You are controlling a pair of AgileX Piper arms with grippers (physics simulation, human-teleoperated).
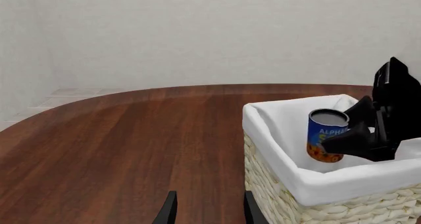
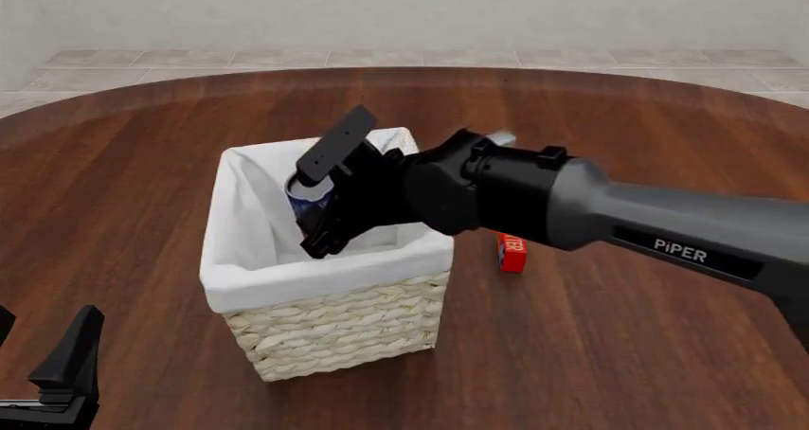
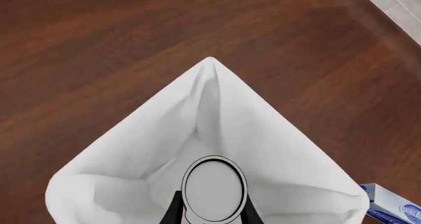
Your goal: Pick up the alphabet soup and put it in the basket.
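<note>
Reaching in from the right, the right pincer (image 2: pixel 332 201) is clamped on the one soup can (image 1: pixel 326 135), holding it upright inside the single basket (image 2: pixel 332 331), within the white cloth lining and clear of the rim as the left wrist view shows it. The can's silver top faces up, its blue label with an orange-red band at the foot showing between the two black fingers (image 1: pixel 358 135) pressed to its sides. The basket stands on the brown wooden counter (image 2: pixel 657 354), a little left of centre in the front view. The left pincer (image 2: pixel 57 378) sits low at the near left corner of that view, well apart from the basket, its two fingers spread with nothing between them. One small red box (image 2: pixel 512 252) lies on the counter just right of the basket, partly hidden under the right arm. One blue-and-white box (image 3: pixel 393 205) shows at the edge of the right wrist view, beside the basket.
</note>
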